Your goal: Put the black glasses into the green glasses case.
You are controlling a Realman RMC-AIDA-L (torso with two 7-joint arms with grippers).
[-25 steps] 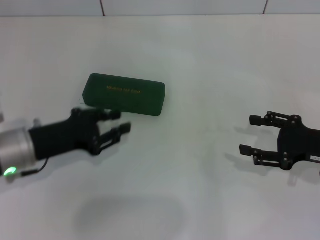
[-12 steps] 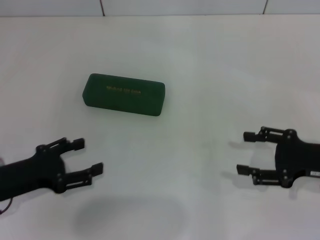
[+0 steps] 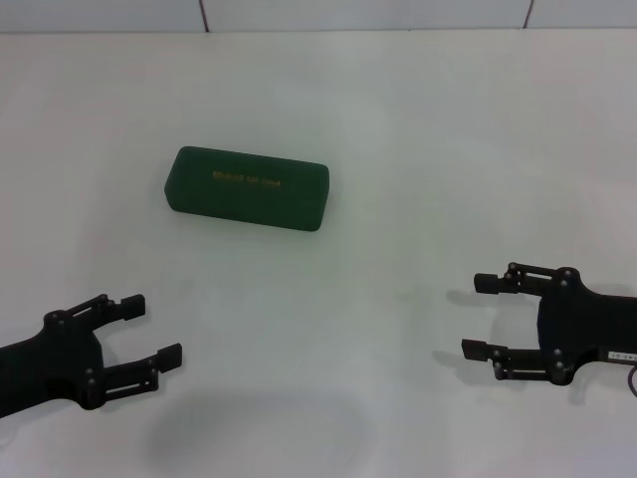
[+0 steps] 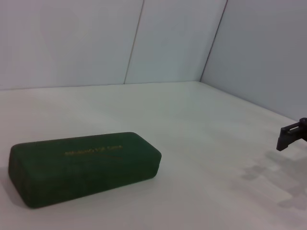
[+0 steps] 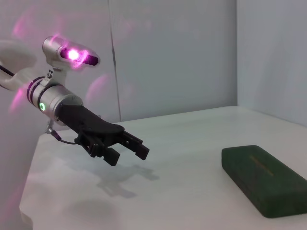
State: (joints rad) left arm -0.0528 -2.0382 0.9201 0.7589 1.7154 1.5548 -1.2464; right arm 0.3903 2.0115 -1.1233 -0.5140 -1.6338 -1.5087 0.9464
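Both end effectors, left [image 3: 149, 332] and right [image 3: 479, 317], have been withdrawn, spread wide and empty, from the closed case [image 3: 247, 187] on the counter [image 3: 418, 149].

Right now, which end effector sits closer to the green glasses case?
The left end effector, open and empty, is closer to the closed green glasses case. The right end effector, also open, sits farther off.

You'll find just one marking — a short line of gold lettering on the lid of the green glasses case [image 3: 246, 188] — too small to read.
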